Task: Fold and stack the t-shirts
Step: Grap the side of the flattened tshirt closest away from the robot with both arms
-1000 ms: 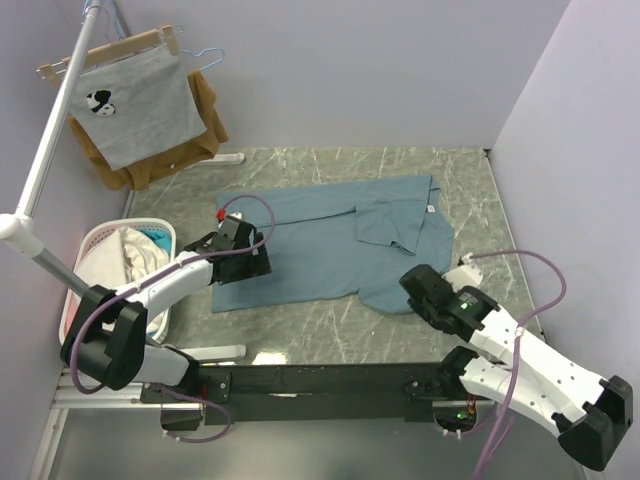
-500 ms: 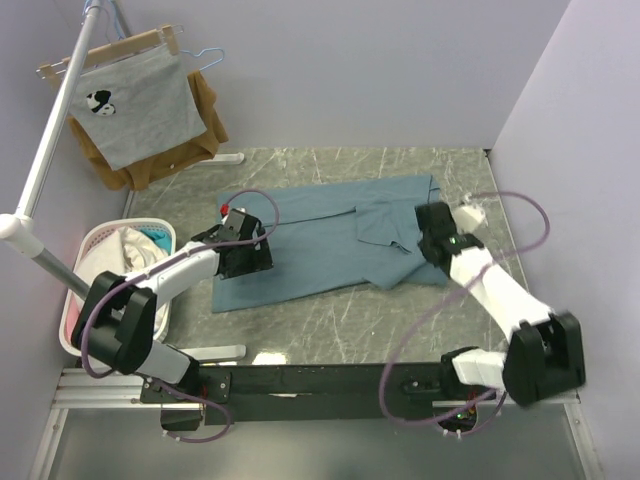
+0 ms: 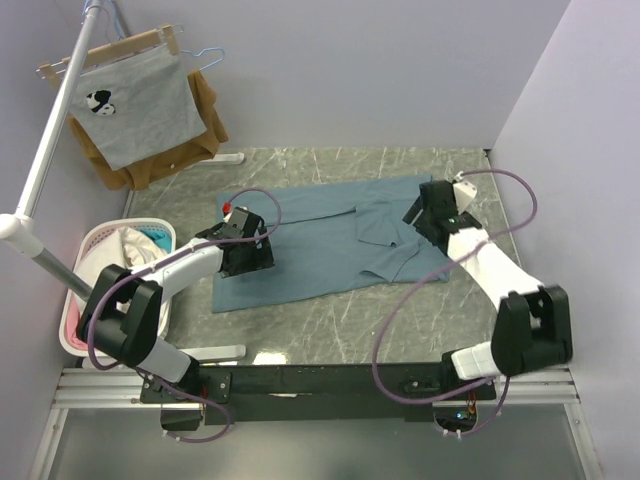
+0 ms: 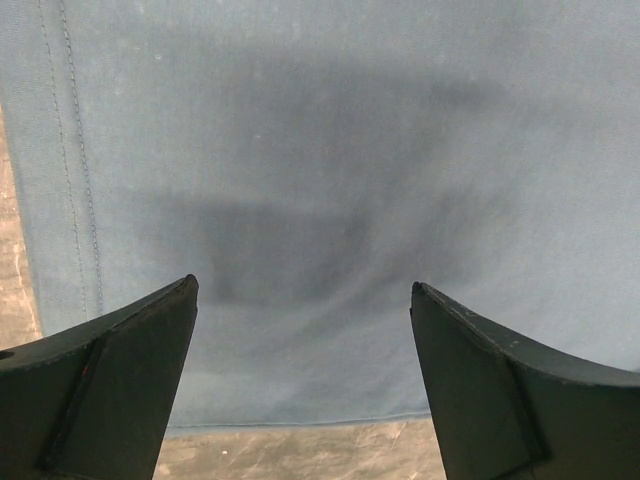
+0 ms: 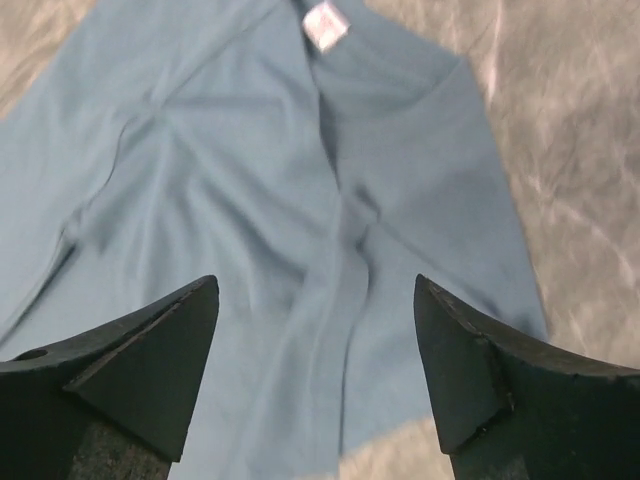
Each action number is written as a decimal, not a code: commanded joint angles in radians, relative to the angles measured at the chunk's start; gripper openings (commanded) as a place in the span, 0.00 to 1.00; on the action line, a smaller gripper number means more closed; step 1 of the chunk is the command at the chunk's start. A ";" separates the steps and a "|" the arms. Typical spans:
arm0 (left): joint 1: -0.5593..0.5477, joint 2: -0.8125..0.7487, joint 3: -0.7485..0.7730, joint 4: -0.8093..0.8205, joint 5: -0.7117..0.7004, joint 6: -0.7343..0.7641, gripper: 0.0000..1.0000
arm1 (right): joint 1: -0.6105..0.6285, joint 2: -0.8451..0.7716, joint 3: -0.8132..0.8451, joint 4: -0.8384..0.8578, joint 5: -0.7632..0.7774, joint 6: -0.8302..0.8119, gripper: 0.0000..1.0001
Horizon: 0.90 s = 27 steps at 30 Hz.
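Cloth lies under both pairs of jaws. The left gripper (image 4: pixel 303 290) stands wide open and holds nothing. The teal-blue t-shirt (image 3: pixel 320 250) is spread flat between and ahead of its fingers, with the hem (image 4: pixel 300 420) crossing the gap close behind the fingertips. The right gripper (image 5: pixel 316 285) is spread wide too and is just as empty. Rumpled folds of the same t-shirt run between its jaws. The white neck label (image 5: pixel 325 24) lies well ahead, and the marble table (image 5: pixel 580 150) shows beyond the right finger.
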 commanded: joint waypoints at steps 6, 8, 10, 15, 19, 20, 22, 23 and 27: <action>-0.003 0.020 0.012 0.040 0.011 0.006 0.93 | -0.004 -0.090 -0.202 0.112 -0.335 -0.031 0.74; -0.004 0.022 0.012 0.040 0.008 0.006 0.93 | -0.004 -0.055 -0.226 0.136 -0.355 -0.020 0.72; -0.004 0.022 0.010 0.040 0.005 0.007 0.93 | -0.004 -0.027 -0.238 0.161 -0.375 -0.017 0.69; -0.003 0.023 -0.001 0.042 0.000 0.004 0.93 | -0.002 0.034 -0.268 0.234 -0.432 -0.022 0.65; -0.004 0.027 -0.002 0.040 -0.006 0.003 0.93 | -0.002 0.079 -0.265 0.265 -0.452 -0.023 0.62; -0.004 0.028 -0.004 0.039 -0.008 0.001 0.93 | -0.002 0.095 -0.263 0.267 -0.466 -0.026 0.60; -0.004 0.031 -0.002 0.036 -0.008 0.001 0.93 | -0.002 0.108 -0.262 0.273 -0.472 -0.026 0.55; -0.004 0.030 -0.004 0.036 -0.012 0.001 0.93 | -0.002 0.111 -0.265 0.279 -0.475 -0.026 0.54; -0.003 0.025 -0.011 0.036 -0.017 0.000 0.93 | -0.001 0.100 -0.275 0.288 -0.478 -0.031 0.32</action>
